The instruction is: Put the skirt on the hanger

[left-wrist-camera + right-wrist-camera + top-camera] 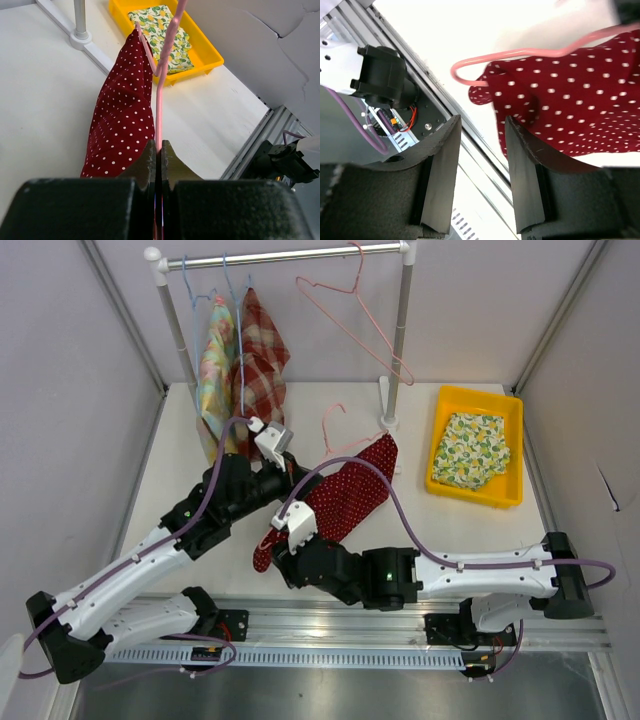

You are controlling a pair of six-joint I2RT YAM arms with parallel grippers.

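Observation:
The red skirt with white dots hangs on a pink wire hanger lying tilted over the table's middle. In the left wrist view the skirt drapes left of the hanger wire. My left gripper is shut on that wire, at the skirt's left side in the top view. My right gripper is open and empty just near of the skirt's lower corner, where the hanger's end loop sticks out. In the top view it sits by the near edge.
A rack with a rail stands at the back, holding two hung cloths and an empty pink hanger. A yellow tray with a folded lemon-print cloth sits at the right. Metal rails run along the near edge.

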